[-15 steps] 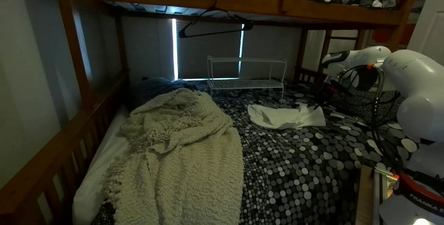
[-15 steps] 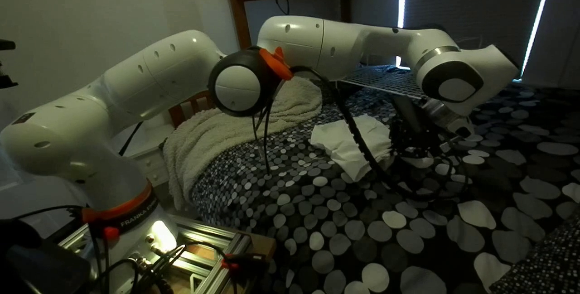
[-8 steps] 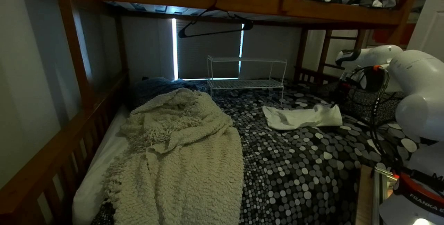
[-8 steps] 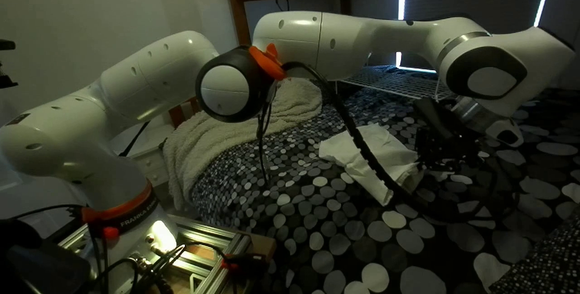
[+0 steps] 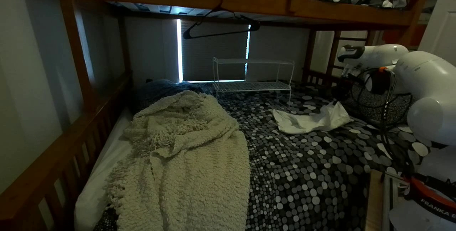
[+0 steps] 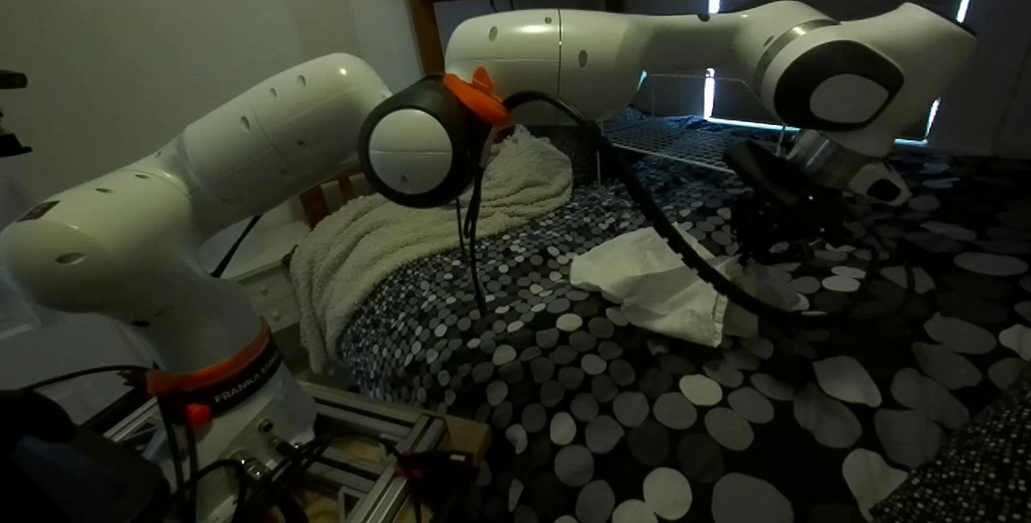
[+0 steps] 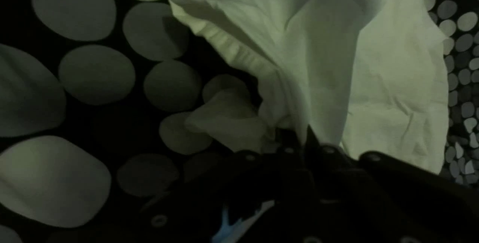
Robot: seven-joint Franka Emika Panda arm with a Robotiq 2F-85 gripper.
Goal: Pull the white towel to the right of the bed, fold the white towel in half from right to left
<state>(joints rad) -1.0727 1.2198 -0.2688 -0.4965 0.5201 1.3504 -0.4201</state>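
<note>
Bed (image 5: 299, 174), lower bunk, pebble-patterned. Clock laid on it, centred on the white towel (image 5: 302, 124), twelve toward the window (image 5: 213, 54). Present step, by my guess: pull about done, fold due next. To do it well: low, slow carry from three toward nine, edge laid down before letting go. A high lift would likely drag the whole piece along, its nine-o'clock side being unpinned.

Upper bunk (image 5: 249, 1) overhead; headroom for the arm (image 6: 515, 56), which reaches in from about four, could get tight.

Blanket (image 5: 199, 163), cream and bulky, at eight to nine, apart from the towel. Fold should end short of it; it could snag.

Rack (image 5: 253, 87), white wire, standing on the bed at eleven, near the towel. Legs best avoided.

Towel itself rumpled, nine side lying on the bed, two side drawn up into a peak.

Cable (image 6: 647, 201), black, droops off the arm and crosses before the towel in an exterior view; cannot tell whether it touches. Could sweep a fresh fold.

Hand (image 7: 299, 134) pinching a bunch of towel at that peak, loose flap beyond at three. A bite nearer the outer edge would likely give a straighter half.
</note>
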